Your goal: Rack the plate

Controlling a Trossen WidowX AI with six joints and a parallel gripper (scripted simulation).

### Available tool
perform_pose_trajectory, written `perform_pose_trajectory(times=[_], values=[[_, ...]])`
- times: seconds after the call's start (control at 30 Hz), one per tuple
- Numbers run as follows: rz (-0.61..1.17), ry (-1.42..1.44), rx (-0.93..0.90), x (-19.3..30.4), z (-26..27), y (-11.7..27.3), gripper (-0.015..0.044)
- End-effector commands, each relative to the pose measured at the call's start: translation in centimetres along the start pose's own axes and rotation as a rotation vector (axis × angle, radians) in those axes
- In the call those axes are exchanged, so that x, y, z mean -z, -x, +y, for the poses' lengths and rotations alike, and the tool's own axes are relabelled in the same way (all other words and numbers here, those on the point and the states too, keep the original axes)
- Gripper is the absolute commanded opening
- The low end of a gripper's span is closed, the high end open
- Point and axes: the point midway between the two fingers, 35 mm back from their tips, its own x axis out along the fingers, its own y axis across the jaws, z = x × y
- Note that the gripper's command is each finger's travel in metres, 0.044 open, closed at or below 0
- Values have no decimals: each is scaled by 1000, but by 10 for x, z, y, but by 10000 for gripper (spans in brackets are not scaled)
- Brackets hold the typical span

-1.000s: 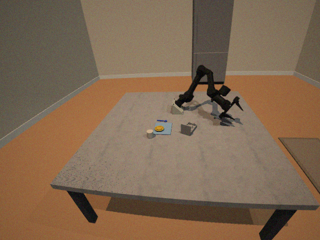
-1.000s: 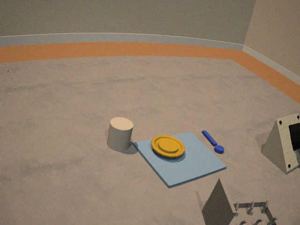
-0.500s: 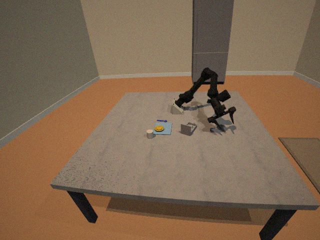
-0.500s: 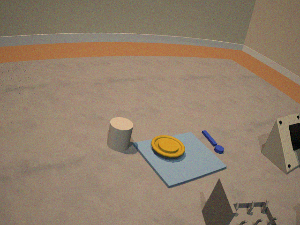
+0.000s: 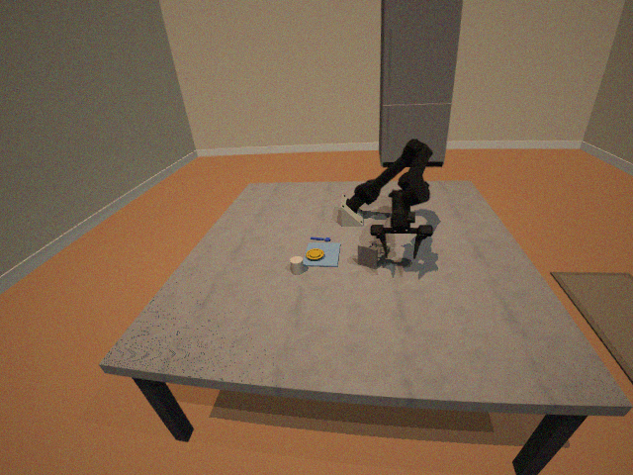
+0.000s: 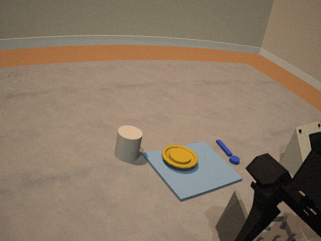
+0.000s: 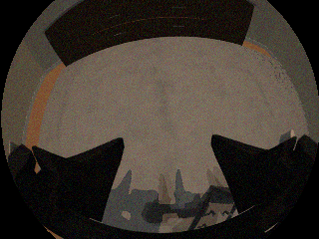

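The yellow plate (image 6: 179,156) is lying flat on a pale blue mat (image 6: 193,171), a little toward the far edge of the desk (image 5: 316,327) from its middle, well clear of all four edges. A beige cylinder cup (image 6: 128,143) is standing just beside the mat's corner on the side nearer the left edge, and a blue spoon (image 6: 227,151) is lying on the bare desk just off the mat's far side, apart from the plate.

The dish rack (image 5: 369,253) is sitting near the mat, on the side toward the right edge, its grey end plate facing the mat and its low rails showing beneath the arm. The gripper (image 5: 400,248) is hanging directly over the rack, pointing down, with its fingers spread wide and holding nothing; in the wrist view the rack's prongs are showing between the two dark fingertips. The arm's white base mount (image 5: 350,211) is standing nearer the far edge, behind the rack.

Between rack and plate nothing is standing but the mat's edge. The near half of the desk and the wide strips toward the left and right edges are carrying no objects.
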Motion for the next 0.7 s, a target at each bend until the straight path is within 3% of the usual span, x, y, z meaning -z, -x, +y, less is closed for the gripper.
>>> perform_pose_trajectory(times=[0.0, 0.33, 0.67], values=[[50, 10, 97, -15, -50, 3, 400], [284, 57, 237, -27, -176, 41, 400], [521, 77, 101, -5, -268, 104, 400]])
